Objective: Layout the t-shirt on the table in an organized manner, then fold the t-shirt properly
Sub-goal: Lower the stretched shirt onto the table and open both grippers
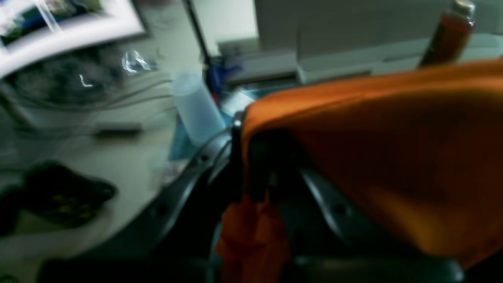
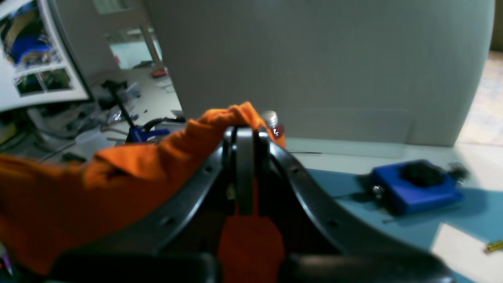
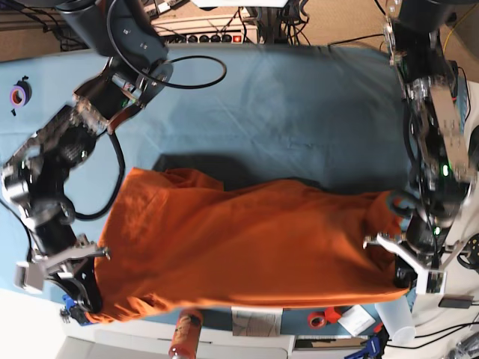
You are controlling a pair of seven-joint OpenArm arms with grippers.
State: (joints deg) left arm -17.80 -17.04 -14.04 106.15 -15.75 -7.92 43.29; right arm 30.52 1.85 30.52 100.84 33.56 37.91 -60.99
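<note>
The bright-orange t-shirt hangs stretched between my two grippers, over the front half of the light-blue table, and casts a shadow behind it. My right gripper, on the base view's left, is shut on one end of the shirt; the wrist view shows fabric pinched between its closed fingers. My left gripper, on the base view's right, is shut on the other end; in its wrist view the shirt drapes over the closed fingers.
An orange-brown bottle stands at the table's front edge, near a small orange tape roll and a plastic cup. A purple tape roll sits far left. A blue box sits beside the right gripper.
</note>
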